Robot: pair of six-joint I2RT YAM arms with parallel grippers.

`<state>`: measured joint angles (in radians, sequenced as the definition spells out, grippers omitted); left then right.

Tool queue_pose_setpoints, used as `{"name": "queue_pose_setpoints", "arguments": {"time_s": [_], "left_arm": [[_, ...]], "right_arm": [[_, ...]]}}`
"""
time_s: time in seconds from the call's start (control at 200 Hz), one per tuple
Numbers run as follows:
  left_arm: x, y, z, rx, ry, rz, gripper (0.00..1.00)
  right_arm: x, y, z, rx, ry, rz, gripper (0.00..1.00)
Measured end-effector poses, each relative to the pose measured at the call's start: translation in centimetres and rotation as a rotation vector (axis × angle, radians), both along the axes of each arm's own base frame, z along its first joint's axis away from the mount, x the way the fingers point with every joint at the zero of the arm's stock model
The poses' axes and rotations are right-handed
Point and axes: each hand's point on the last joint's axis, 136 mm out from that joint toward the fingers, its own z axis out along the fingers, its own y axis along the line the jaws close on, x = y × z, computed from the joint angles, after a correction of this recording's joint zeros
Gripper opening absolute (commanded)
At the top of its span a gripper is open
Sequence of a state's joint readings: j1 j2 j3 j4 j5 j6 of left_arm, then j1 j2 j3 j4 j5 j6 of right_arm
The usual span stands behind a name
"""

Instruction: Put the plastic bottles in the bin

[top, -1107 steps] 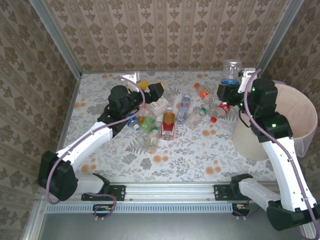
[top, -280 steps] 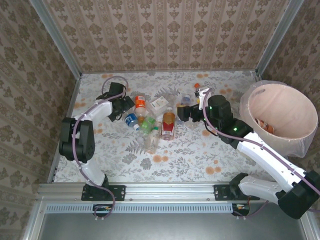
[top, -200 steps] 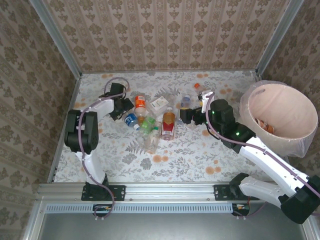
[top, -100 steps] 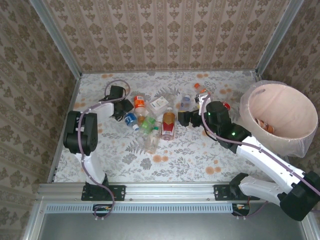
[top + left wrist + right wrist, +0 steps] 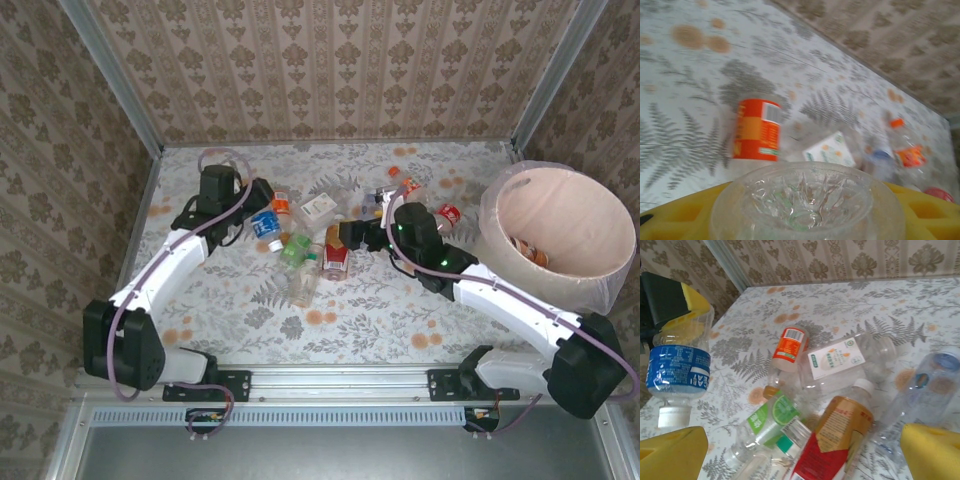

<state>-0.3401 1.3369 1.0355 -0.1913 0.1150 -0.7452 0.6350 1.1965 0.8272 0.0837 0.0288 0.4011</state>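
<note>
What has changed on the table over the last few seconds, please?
The left gripper closed on the blue-labelled bottle and lifted it off the table, cap down. The right gripper, earlier holding a bottle by the bin, is open and has moved left to the amber bottle. The other bottles and the bin stayed put.

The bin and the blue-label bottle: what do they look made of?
The bin seems to be rigid plastic, pale pink and matte, lined with a thin clear liner that wrinkles and glints over the rim. The blue-label bottle is thin clear plastic, glossy and see-through beside the label. Its white cap looks like opaque plastic.
</note>
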Motion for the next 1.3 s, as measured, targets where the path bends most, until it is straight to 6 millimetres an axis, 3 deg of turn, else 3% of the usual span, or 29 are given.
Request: {"name": "queue_pose_setpoints", "arguments": {"time_s": [0.235, 0.48, 0.7, 0.855, 1.025, 1.3], "left_arm": [[-1.6, -4.4, 2.2, -0.049, -0.113, -0.237, 0.54], [-3.0, -6.7, 3.0, -0.082, -0.174, -0.369, 0.54], [-4.2, -8.7, 3.9, -0.124, -0.215, -0.451, 0.54], [-4.1, -8.5, 3.6, -0.117, -0.214, -0.451, 0.54], [-4.3, -8.7, 3.5, -0.116, -0.213, -0.458, 0.53], [-4.3, -9.1, 3.4, -0.125, -0.215, -0.473, 0.54]], "right_arm": [[-0.2, 2.7, -0.2, 0.074, 0.013, 0.065, 1.0], [-1.7, 6.4, -1.8, 0.156, 0.057, 0.211, 1.0], [-1.8, 9.2, -2.1, 0.256, 0.08, 0.297, 1.0], [-1.5, 11.2, -3.0, 0.313, 0.132, 0.354, 1.0], [-1.6, 13.7, -2.0, 0.386, 0.113, 0.435, 1.0], [-1.4, 14.5, -0.5, 0.419, 0.089, 0.45, 1.0]]}}
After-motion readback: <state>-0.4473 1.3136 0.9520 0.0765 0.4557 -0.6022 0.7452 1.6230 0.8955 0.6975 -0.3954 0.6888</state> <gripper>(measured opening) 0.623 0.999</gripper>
